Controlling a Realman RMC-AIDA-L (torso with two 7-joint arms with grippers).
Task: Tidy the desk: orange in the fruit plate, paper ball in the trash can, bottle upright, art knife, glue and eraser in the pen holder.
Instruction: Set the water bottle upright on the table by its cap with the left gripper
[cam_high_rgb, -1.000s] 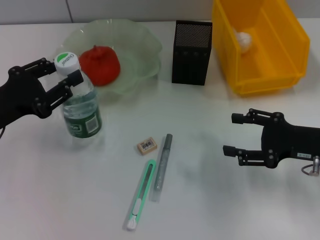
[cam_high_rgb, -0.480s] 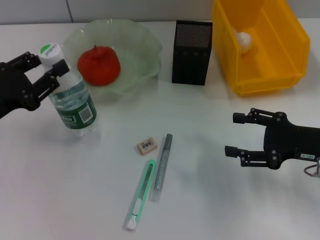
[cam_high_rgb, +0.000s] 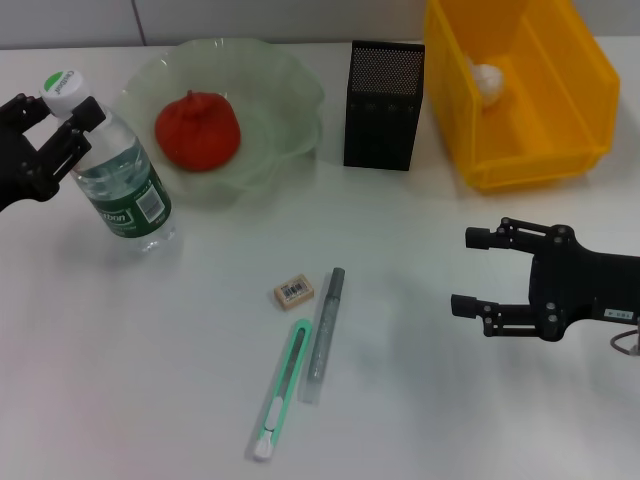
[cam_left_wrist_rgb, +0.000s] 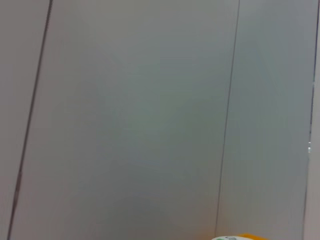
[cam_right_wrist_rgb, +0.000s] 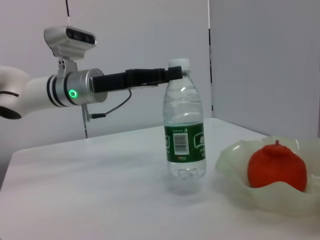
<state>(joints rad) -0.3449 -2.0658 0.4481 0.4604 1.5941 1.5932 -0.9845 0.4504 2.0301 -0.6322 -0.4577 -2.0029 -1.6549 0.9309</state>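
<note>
The clear water bottle (cam_high_rgb: 122, 190) with a green label stands upright at the table's left, and my left gripper (cam_high_rgb: 60, 105) is shut on its neck just under the white cap. The right wrist view shows that bottle (cam_right_wrist_rgb: 185, 131) standing, with the left gripper (cam_right_wrist_rgb: 167, 75) at its neck. An orange (cam_high_rgb: 198, 130) lies in the pale green fruit plate (cam_high_rgb: 290, 85). A paper ball (cam_high_rgb: 487, 80) rests in the yellow trash can (cam_high_rgb: 590, 110). The eraser (cam_high_rgb: 294, 291), grey glue stick (cam_high_rgb: 325, 325) and green art knife (cam_high_rgb: 281, 388) lie mid-table. My right gripper (cam_high_rgb: 463, 270) hovers open at the right.
The black mesh pen holder (cam_high_rgb: 384, 105) stands between the plate and the yellow bin. The left wrist view shows mostly a grey wall. Bare table lies between the small items and my right gripper.
My left gripper has carried the bottle leftward and farther back, away from the eraser. The right arm has hardly moved.
</note>
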